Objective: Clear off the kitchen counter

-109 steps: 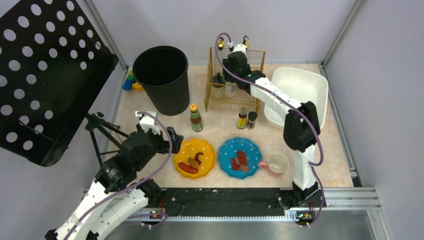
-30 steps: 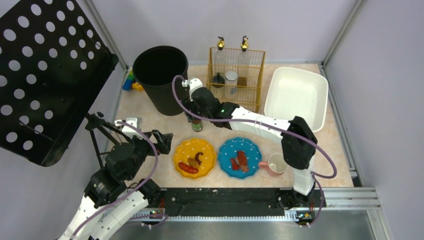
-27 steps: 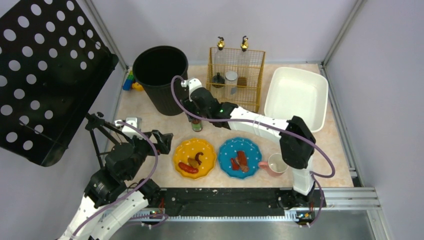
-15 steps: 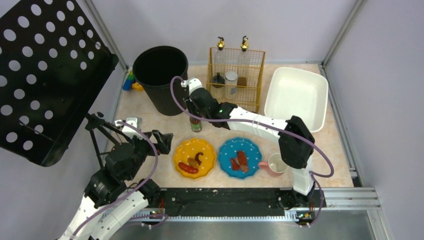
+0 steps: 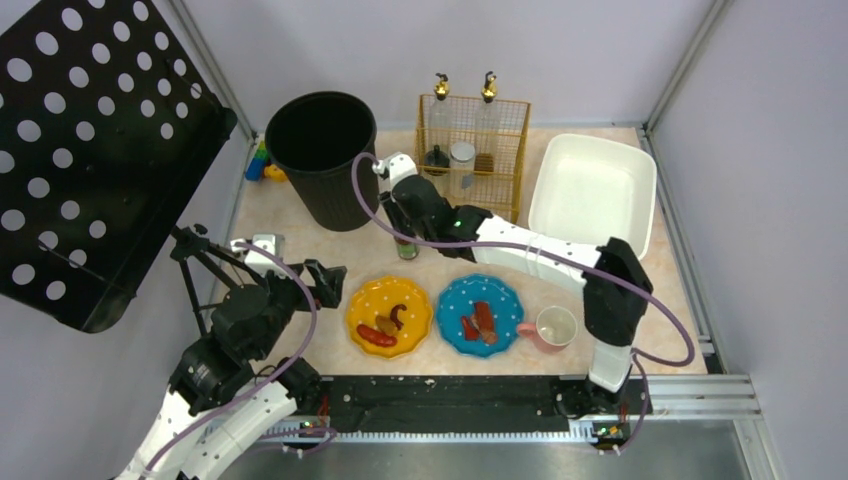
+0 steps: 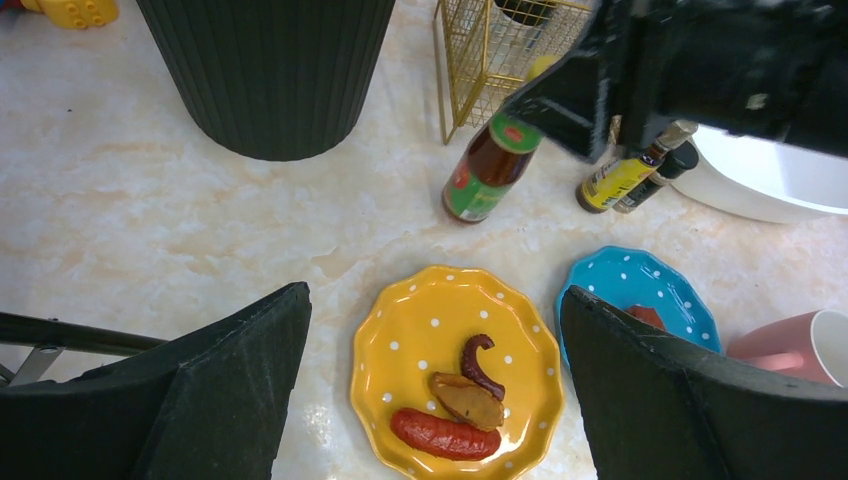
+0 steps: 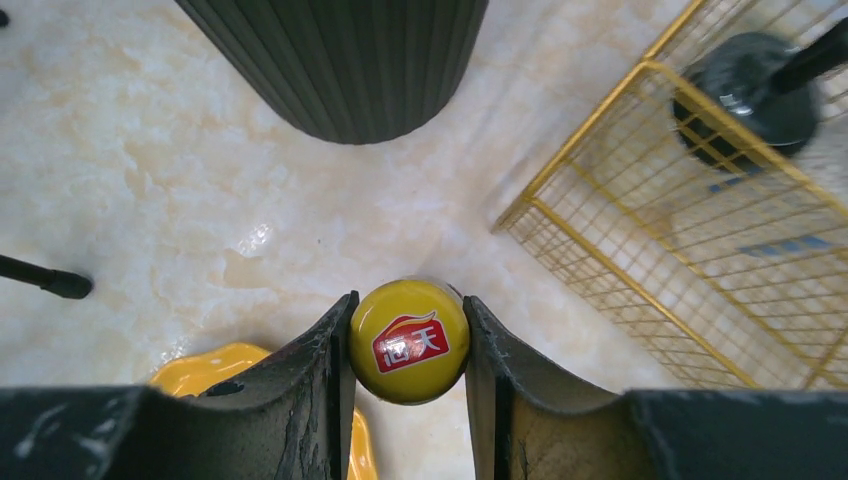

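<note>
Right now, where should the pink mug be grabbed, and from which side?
Probably pinch the pink mug by its rim wall from above, one finger inside, on its right side: it stands upright and open, its handle points left toward the blue plate.

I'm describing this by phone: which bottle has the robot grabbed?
Find the black bin and the gold wire basket; just in front of the gap between them is a sauce bottle. It has a yellow cap and red-and-green label, is bigger than the two small bottles to its right, and the right hand pinches its neck.
</note>
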You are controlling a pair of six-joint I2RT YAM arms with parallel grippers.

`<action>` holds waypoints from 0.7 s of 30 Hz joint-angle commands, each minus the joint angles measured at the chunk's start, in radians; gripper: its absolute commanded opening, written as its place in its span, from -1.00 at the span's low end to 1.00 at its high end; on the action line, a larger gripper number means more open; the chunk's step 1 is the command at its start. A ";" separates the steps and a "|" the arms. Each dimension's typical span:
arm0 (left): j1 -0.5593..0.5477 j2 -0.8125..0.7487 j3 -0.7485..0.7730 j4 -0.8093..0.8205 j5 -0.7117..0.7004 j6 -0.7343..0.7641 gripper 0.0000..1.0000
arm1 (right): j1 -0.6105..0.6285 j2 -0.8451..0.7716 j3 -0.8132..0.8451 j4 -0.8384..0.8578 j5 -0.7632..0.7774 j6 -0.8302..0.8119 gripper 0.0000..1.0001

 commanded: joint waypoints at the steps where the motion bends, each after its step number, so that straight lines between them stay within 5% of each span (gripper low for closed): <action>1: 0.003 0.016 -0.003 0.014 -0.003 -0.003 0.98 | 0.008 -0.211 0.038 0.098 0.092 -0.061 -1.00; 10: 0.004 0.023 -0.004 0.015 -0.001 -0.002 0.98 | -0.053 -0.387 0.060 0.050 0.132 -0.121 -1.00; 21: 0.004 0.031 -0.003 0.014 -0.004 0.000 0.98 | -0.308 -0.385 0.187 -0.017 0.063 -0.127 -1.00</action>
